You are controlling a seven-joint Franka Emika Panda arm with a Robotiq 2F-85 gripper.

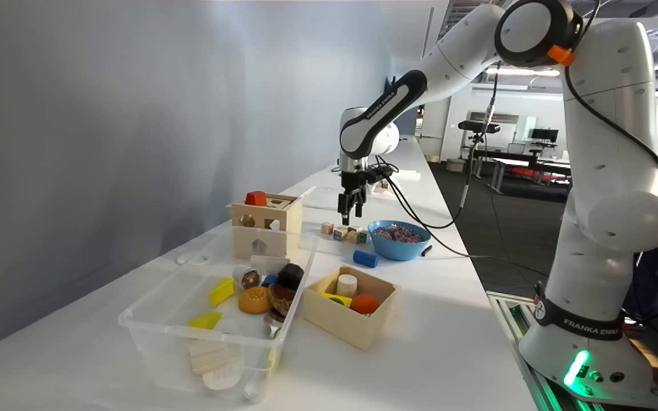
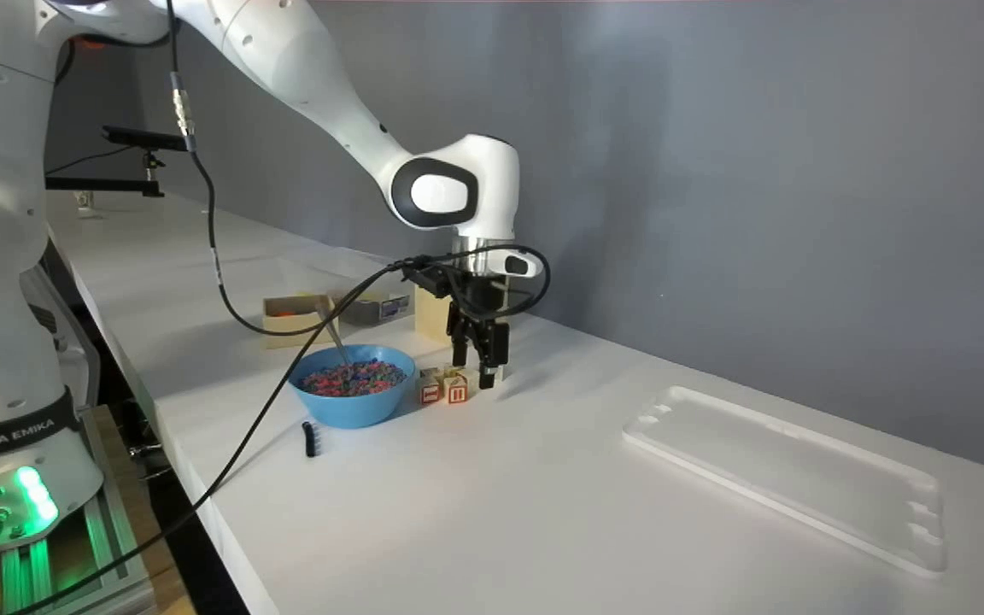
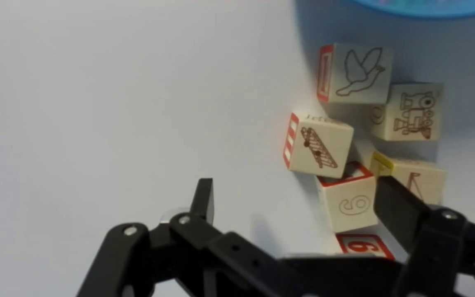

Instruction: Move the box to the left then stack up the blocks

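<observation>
Your gripper [image 3: 295, 181] hangs at the edge of the bunched wooden alphabet blocks [image 3: 324, 148], fingers [image 3: 203, 200] spread wide and gripping nothing, seemingly readied for a downward pick. None looks stacked yet. The shape-sorting box [image 1: 260, 222], probably the task's, sits to the robot's left of them, presumably to free stacking room.

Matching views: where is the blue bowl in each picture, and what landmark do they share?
In an exterior view: the blue bowl, right of centre, below mid-height.
In an exterior view: the blue bowl, left of centre, below mid-height.
Wrist view: only a strip of the blue bowl, cut off at top right.
Shared landmark: the wooden blocks, near the blue bowl in all three.
</observation>
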